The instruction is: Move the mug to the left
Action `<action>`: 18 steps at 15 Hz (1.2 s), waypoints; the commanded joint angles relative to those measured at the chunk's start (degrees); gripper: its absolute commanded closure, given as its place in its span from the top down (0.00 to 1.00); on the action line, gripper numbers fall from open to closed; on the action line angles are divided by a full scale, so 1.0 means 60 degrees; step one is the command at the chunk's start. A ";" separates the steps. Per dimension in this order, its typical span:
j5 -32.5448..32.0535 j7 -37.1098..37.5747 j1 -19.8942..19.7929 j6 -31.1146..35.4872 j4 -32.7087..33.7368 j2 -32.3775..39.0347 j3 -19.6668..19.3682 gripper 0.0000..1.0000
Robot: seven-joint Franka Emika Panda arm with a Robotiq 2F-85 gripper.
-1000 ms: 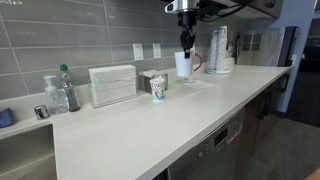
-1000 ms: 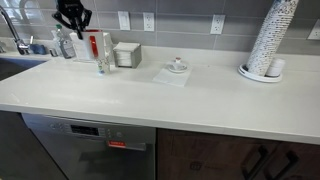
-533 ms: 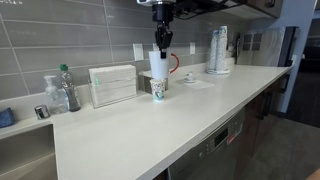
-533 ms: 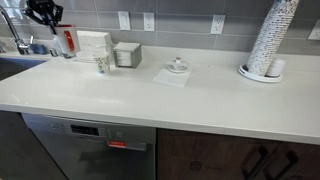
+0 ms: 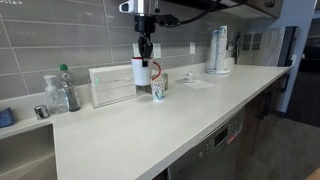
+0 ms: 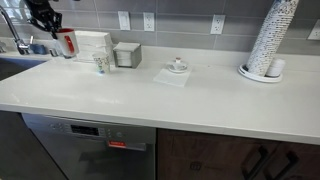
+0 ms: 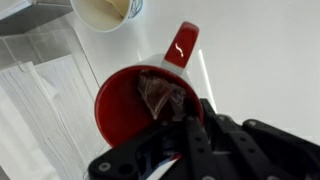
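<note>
The mug (image 5: 141, 72) is white with a red inside and a red handle. My gripper (image 5: 145, 52) is shut on its rim and holds it above the counter, in front of a white napkin holder (image 5: 112, 85). In the other exterior view the mug (image 6: 66, 42) hangs under the gripper (image 6: 45, 17) near the back left. The wrist view looks down into the mug (image 7: 125, 115); its handle (image 7: 182, 45) points away and a crumpled brownish thing lies inside. My gripper (image 7: 185, 128) clamps the near rim. The teal-patterned cup (image 5: 158, 90) stands just beside.
A small box (image 6: 127, 54) and the patterned cup (image 6: 99, 63) stand near the holder. A saucer on a napkin (image 6: 177, 68) lies mid-counter, with a stack of cups (image 6: 268, 40) far off. Bottles (image 5: 62, 90) and a sink (image 6: 12, 50) are at the counter's end.
My gripper has carried the mug along the counter from near the saucer, past the patterned cup, to in front of the napkin holder, and slightly lower.
</note>
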 commanded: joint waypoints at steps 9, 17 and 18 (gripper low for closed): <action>-0.0679 0.1190 -0.0061 0.0025 0.0651 0.1187 0.0128 0.10; -0.0690 0.1969 -0.0042 0.0267 0.1297 0.2060 0.0086 0.02; -0.0753 0.2181 -0.0036 0.0383 0.1445 0.2277 0.0077 0.02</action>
